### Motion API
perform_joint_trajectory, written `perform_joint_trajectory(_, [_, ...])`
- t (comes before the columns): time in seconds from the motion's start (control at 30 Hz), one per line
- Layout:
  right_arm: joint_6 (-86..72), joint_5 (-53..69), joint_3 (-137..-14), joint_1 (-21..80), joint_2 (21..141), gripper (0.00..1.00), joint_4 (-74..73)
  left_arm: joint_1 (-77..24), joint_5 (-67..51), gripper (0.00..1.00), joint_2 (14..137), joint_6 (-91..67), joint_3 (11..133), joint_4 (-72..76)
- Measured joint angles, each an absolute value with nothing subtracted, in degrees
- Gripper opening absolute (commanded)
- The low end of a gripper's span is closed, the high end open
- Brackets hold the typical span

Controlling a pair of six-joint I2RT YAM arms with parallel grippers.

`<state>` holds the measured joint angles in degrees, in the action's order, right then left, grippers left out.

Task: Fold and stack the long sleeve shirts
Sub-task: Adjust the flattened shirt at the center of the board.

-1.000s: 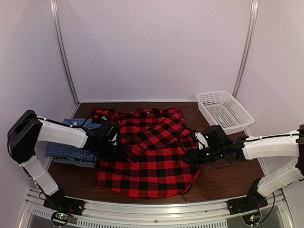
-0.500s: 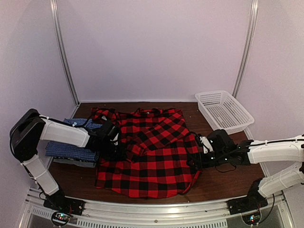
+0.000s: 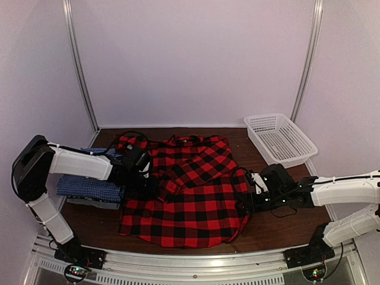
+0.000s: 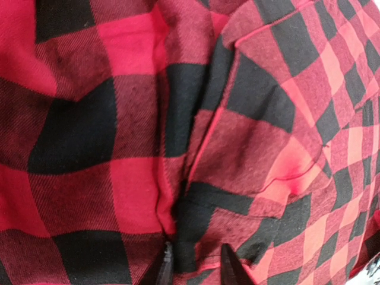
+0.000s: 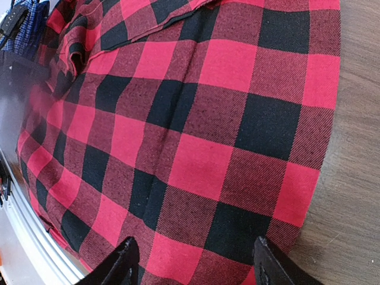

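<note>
**Left pincer is open over the red shirt**

The red shirt, with its black squares, lies spread flat in the middle of the table. Its collar points to the back wall and its bottom edge is near the arms. One sleeve is folded in across the chest.

The left pincer is low on the shirt's left side, by that folded sleeve. In the left wrist view its two tips are close together, with a small gap between them. It does not have hold of the shirt yet.

The right pincer is down at the shirt's right edge, near the bottom corner. In the right wrist view its two fingers stand far apart over the cloth. It is partly open and holds nothing.

The blue shirt sits folded at the left of the table, partly behind the left arm. A strip of grey cloth shows under it.

A white basket stands at the back right, apart from the shirts.
</note>
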<state>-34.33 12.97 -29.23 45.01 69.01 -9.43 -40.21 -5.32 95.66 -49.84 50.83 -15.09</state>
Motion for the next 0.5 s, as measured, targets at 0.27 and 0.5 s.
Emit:
perform_joint_trajectory(0.27, [-34.35, 12.97, -28.64, 45.01, 69.01, 0.67, -9.28, -40.21, -5.17, 0.29, 95.66, -49.56, 51.22, -15.22])
perform_joint_trajectory(0.5, [-34.48, 12.97, -28.32, 45.01, 69.01, 0.67, -9.17, -40.21, -5.02, 0.15, 96.05, -49.34, 51.27, -15.31])
